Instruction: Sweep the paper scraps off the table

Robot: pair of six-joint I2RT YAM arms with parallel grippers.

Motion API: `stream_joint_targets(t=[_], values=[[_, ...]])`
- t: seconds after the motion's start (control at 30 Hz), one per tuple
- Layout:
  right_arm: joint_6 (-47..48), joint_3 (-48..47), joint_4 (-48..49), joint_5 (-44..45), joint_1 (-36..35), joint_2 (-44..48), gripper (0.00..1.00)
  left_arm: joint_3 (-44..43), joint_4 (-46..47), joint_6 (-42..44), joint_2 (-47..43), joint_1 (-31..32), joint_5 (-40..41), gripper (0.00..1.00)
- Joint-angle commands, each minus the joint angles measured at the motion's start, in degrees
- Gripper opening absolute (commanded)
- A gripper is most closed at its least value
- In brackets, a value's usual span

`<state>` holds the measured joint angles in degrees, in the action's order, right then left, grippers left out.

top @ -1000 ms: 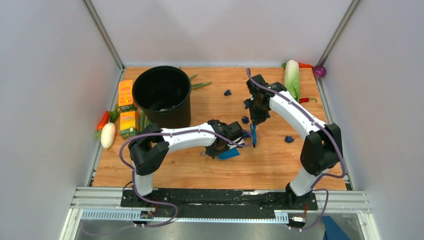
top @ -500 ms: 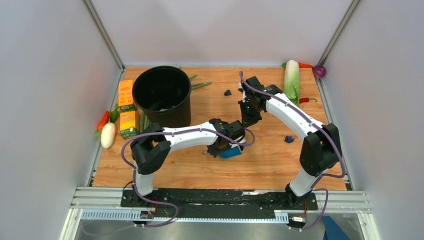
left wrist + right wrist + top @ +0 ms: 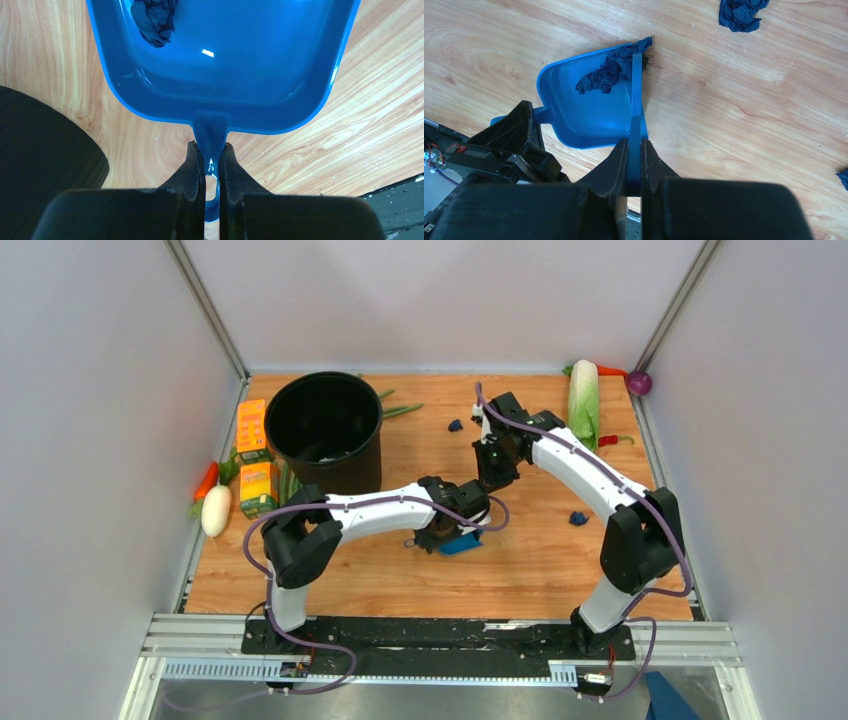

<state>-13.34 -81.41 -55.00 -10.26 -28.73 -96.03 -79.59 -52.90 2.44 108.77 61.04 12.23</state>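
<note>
Navy paper scraps [image 3: 606, 75] lie in the dustpan [image 3: 240, 60] beyond the left pincer [image 3: 211, 165].

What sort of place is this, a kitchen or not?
Probably a robot test cell: grey walls box in the table, the left arm and right arm are bolted to a black rail, and vegetables lie along the edges like props.

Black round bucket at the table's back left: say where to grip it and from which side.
Pinch the rim of the black round bucket from above, one finger inside, one outside: it stands upright, mouth open, and its wall looks too wide to span. Take the right-hand rim; two orange cartons crowd its left.
</note>
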Motion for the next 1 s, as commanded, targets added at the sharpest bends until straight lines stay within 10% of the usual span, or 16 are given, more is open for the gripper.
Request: stream_joint_targets(t=[0.0,0.47,0.97], values=[[0.25,-1.38,-0.27,-0.47,-0.45,4.88,0.0,-0.83,0.61,1.34,0.3,-0.39,1.22,0.0],[-2.65,-1.39,-5.82,5.51,0.25,9.54,0.0,1.11,1.31,0.99,-1.54,-1.27,0.87,0.0],[-2.04,-9.12,-0.46,2.44,0.87,-6.53,0.0,0.58,0.7,1.17,-1.81,-1.27,0.25,0.0]])
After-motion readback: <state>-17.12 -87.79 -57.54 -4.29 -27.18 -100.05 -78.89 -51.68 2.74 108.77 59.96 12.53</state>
